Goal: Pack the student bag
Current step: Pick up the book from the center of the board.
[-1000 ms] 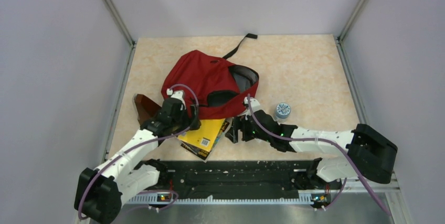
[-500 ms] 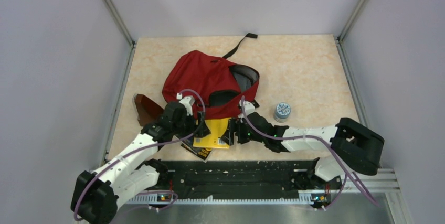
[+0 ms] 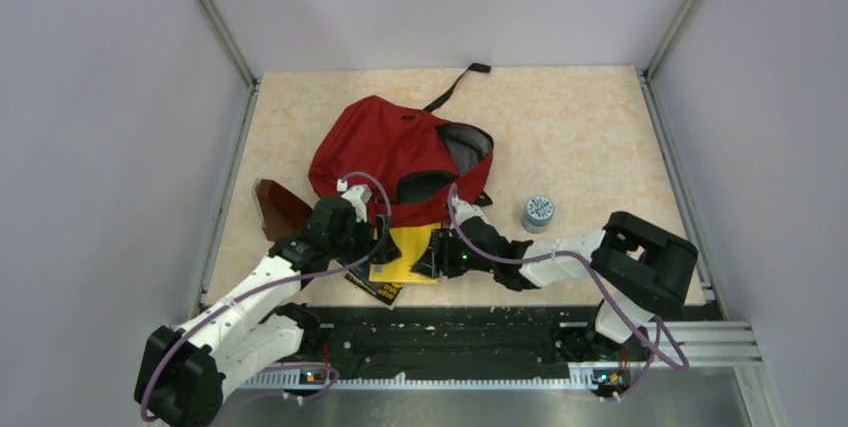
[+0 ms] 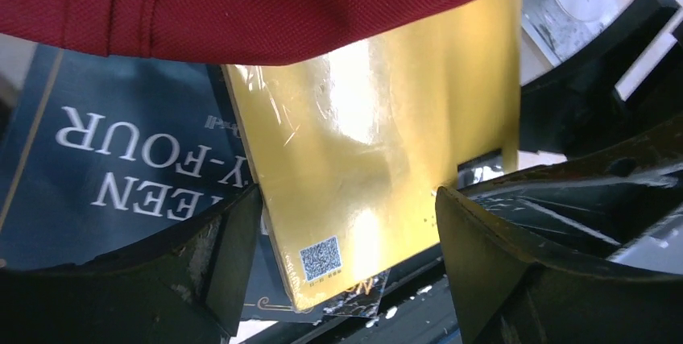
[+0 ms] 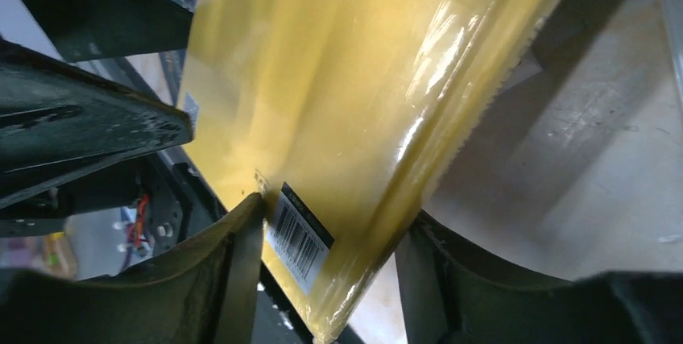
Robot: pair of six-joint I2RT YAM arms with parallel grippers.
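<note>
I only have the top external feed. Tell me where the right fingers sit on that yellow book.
Observer: In the right wrist view, the barcode corner of the yellow book lies between the right fingers, one at each edge.
Operator: Now report the left side.
Observer: The left fingers straddle the book's QR-code end.
Operator: Describe what's beneath it.
Observer: A dark blue book with white lettering, its far edge covered by the red bag.
</note>
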